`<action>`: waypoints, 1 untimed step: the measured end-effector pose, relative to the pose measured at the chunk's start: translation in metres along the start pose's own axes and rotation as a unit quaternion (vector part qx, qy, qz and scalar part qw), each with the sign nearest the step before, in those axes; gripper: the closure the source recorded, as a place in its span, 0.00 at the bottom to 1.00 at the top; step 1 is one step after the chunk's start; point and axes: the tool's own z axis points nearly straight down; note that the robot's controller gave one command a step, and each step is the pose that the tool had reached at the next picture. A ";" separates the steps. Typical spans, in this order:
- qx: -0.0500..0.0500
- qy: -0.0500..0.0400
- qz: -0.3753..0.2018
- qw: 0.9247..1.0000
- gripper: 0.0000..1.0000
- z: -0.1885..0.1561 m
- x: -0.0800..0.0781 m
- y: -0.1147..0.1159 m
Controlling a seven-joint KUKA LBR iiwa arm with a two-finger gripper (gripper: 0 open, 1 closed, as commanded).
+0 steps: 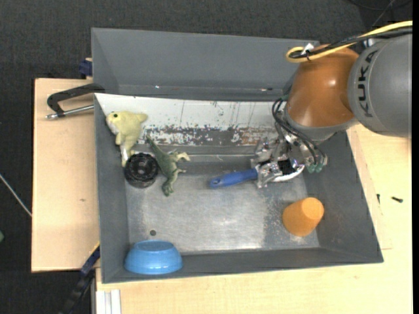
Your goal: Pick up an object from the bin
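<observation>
Orange wrist cover (pixel 321 90) sat highest; arm reached in from right, angled down-left. Its gripper (pixel 267 169) hung low over the bin (pixel 196 64) floor, mid-right, at the right end of the blue-handled tool (pixel 232 178); whether spread or closed, could not tell. Orange cup (pixel 302 216) lay near, apart.

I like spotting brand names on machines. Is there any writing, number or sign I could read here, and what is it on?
"KUK...": dark letters running down the grey arm. The rest curves out of sight, and it is probably a brand name.
There is no readable text on the bin or on the things lying in it.
</observation>
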 end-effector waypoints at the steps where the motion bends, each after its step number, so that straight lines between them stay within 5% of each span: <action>1: 0.000 0.000 0.000 1.000 1.00 -0.028 -0.002 0.000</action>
